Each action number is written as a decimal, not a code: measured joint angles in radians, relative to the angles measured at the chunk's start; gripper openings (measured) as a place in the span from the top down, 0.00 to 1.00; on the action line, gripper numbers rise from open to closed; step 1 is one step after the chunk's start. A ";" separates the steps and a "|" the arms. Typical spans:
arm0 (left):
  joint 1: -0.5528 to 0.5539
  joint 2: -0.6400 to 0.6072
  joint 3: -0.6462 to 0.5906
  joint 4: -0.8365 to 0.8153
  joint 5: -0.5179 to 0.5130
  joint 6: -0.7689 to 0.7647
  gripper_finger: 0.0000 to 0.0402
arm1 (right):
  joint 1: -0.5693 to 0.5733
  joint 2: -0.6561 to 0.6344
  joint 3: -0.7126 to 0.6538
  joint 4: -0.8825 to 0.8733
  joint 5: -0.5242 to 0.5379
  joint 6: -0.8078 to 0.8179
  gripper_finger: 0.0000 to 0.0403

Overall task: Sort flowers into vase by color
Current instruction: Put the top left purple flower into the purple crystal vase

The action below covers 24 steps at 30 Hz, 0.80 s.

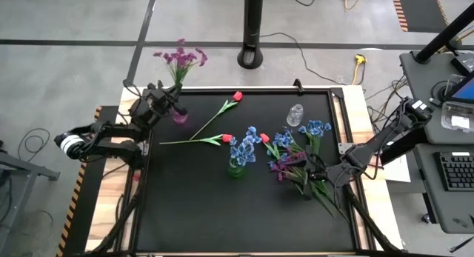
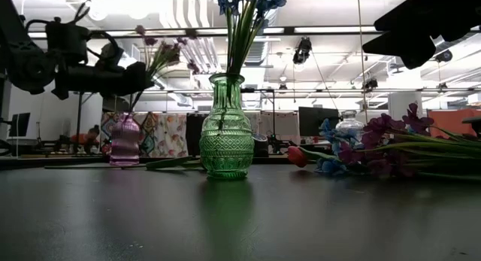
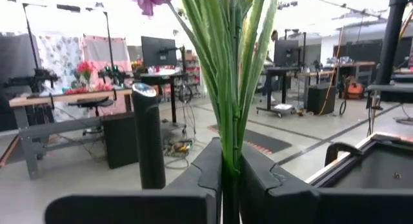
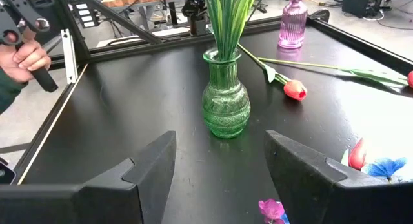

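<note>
left gripper (image 1: 172,103): fingers clamped on purple flowers' (image 1: 181,58) stems above pink vase (image 1: 180,116) | right gripper (image 1: 309,170): fingers wide over loose flower pile (image 1: 296,149) right of green vase (image 1: 236,168) | blue flowers (image 1: 242,147) in green vase | red tulips (image 1: 237,97) between the vases on worktop (image 1: 222,212)

My open fingers (image 4: 219,179) frame a green vase (image 4: 226,101) holding green stems. A red tulip (image 4: 294,89) lies beside it, a purple vase (image 4: 292,24) beyond.

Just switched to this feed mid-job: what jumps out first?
The green vase holding blue flowers stands mid-table. At the far left corner, the left tool is shut on purple flowers above the pink vase. The right tool hangs open over a loose flower pile on the table's right.
</note>
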<state>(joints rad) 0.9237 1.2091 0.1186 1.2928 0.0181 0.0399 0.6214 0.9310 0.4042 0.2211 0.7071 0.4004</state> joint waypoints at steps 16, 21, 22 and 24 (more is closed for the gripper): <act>0.000 -0.003 -0.108 0.185 0.054 0.033 0.95 | 0.000 0.000 0.000 0.000 0.000 -0.005 0.44; 0.000 -0.003 -0.108 0.185 0.053 0.037 0.90 | 0.000 0.000 0.000 0.000 0.000 -0.007 0.44; 0.000 -0.003 -0.108 0.185 0.053 0.037 0.89 | 0.000 0.000 0.000 0.000 0.000 -0.007 0.44; 0.000 -0.003 -0.108 0.185 0.053 0.037 0.86 | 0.000 0.000 0.000 0.000 0.000 -0.007 0.44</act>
<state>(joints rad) 0.9237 1.2057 0.0105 1.4780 0.0711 0.0772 0.6216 0.9310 0.4042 0.2214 0.7071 0.3933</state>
